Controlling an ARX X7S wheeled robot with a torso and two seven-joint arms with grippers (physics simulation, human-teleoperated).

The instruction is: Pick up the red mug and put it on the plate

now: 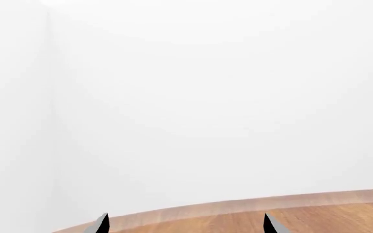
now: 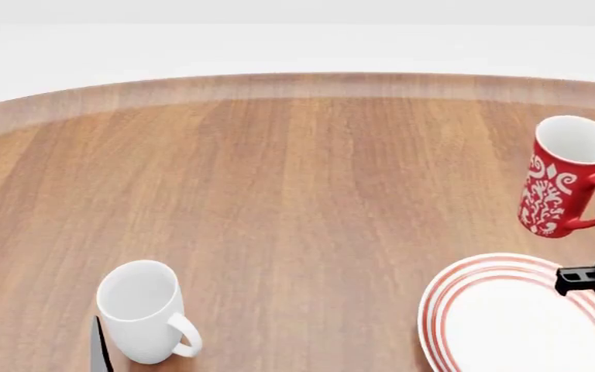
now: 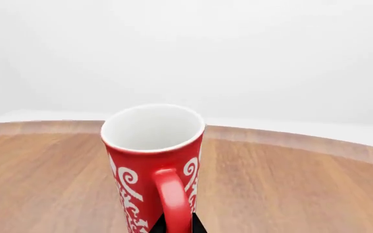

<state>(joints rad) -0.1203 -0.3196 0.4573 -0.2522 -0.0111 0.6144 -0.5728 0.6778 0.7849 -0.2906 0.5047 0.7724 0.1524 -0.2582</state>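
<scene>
Red mug (image 2: 558, 184): upright near the right edge of the desk (image 2: 308, 194), open mouth up, white inside, handle turned toward my right arm. In the head view its base appears clear of the desk surface, but I cannot confirm this.
Plate (image 2: 452, 298): flat on the desk at the near right, just in front of the red mug. The two are close but not touching.
White mug (image 2: 145, 310): upright near the near left edge of the desk, handle pointing right, well apart from the red mug and the plate.
My right claw (image 3: 177, 228): closed on the handle of the red mug. In the right wrist view the dark fingertips sit at either side of the handle's lower part. In the head view part of this claw shows as a dark shape over the plate's right rim.
My left claw (image 1: 186, 224): jaws spread wide with nothing between them. It sits at the near left edge of the desk, just beside the white mug and not touching it.
</scene>
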